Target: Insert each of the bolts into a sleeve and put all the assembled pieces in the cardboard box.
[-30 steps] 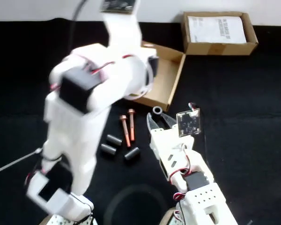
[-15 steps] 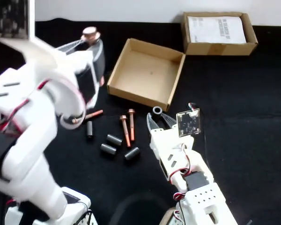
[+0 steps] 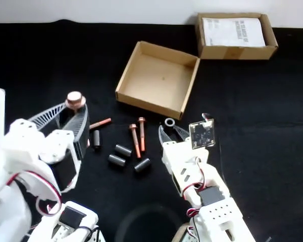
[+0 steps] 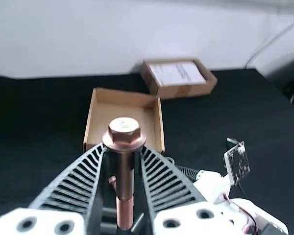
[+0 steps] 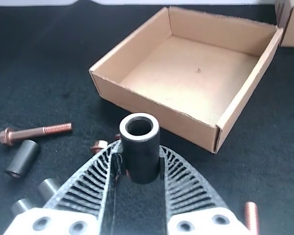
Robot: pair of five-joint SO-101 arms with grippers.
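My left gripper [image 3: 74, 106] stands at the table's left, shut on a copper bolt [image 3: 74, 100] held upright with its hex head up; in the left wrist view the bolt [image 4: 123, 169] sits between the ribbed fingers [image 4: 159, 176]. My right gripper [image 3: 170, 127] is shut on a dark sleeve [image 3: 169, 122], open end up, just in front of the open cardboard box [image 3: 141, 98]. In the right wrist view the sleeve [image 5: 140, 152] stands upright before the box [image 5: 152, 105]. Three bolts [image 3: 134, 139] and several sleeves [image 3: 123, 150] lie loose between the arms.
A second cardboard box [image 3: 236, 50] with a paper sheet inside stands at the back right. One loose bolt [image 3: 100, 123] and a sleeve [image 3: 96, 138] lie close to the left gripper. A black cloth covers the table.
The left arm swung from above the middle of the table out to the left, carrying the bolt upright. The right arm and its sleeve stayed put.
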